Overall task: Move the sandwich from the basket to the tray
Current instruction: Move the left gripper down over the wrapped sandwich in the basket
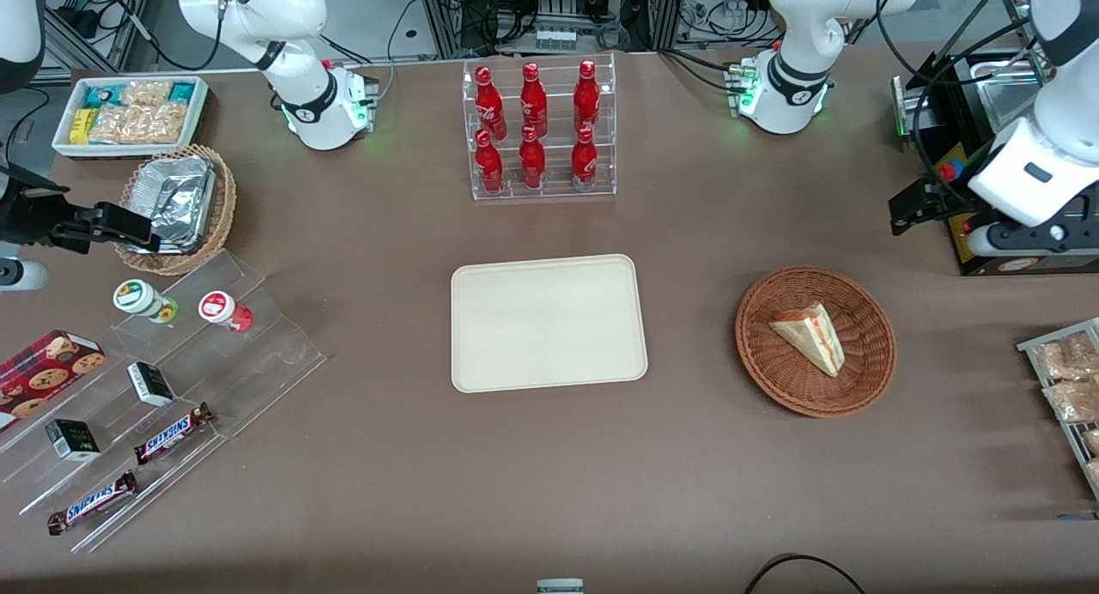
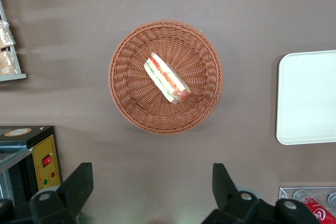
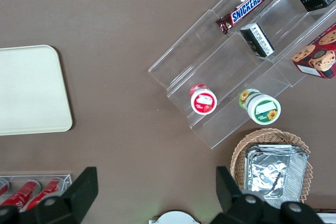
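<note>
The sandwich point(image 1: 810, 336) point(image 2: 167, 78), a pale bread wedge with red and green filling, lies in the round reddish-brown wicker basket point(image 1: 877, 354) point(image 2: 128, 100). The empty cream tray point(image 1: 548, 322) point(image 2: 307, 98) point(image 3: 29, 90) lies beside the basket, toward the parked arm's end. My left gripper point(image 1: 906, 215) point(image 2: 152, 177) hangs high above the table, farther from the front camera than the basket and a little toward the working arm's end. It is open, with only bare tablecloth between the fingers. It touches neither the basket nor the sandwich.
A clear rack of red bottles point(image 1: 539, 130) stands farther back than the tray. A black machine point(image 1: 987, 148) sits under the working arm. A rack of snack packets point(image 1: 1069, 388) is at the working arm's end. A stepped acrylic stand point(image 1: 163, 379) and a foil-filled wicker basket point(image 1: 176, 203) are at the parked arm's end.
</note>
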